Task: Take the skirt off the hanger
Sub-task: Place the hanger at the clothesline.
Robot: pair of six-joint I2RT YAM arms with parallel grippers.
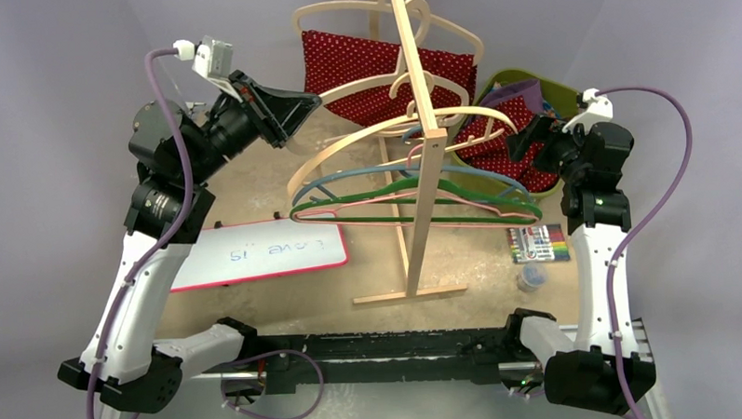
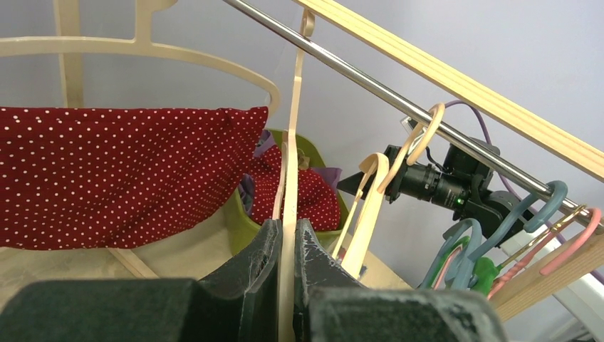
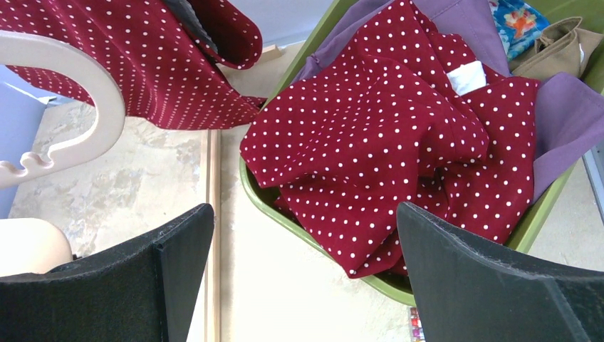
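The right hand (image 3: pixel 303 214) had its fingers spread wide before a green basket (image 3: pixel 258 196), where a crumpled red dotted garment (image 3: pixel 399 142) spilled over the rim beside purple cloth (image 3: pixel 570 121). Another red dotted cloth (image 3: pixel 164 78) hung by a cream hanger (image 3: pixel 107 114).

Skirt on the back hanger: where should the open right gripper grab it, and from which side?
Probably its loose lower corner nearest the basket; the right gripper comes from its own side, jaws straddling the edge: the skirt hangs flat from the hanger's ends.

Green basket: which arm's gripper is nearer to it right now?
Right. The right gripper hangs right by the green basket, at its near rim, jaws open. The left gripper is across the wooden rack, jaws shut on a cream hanger.
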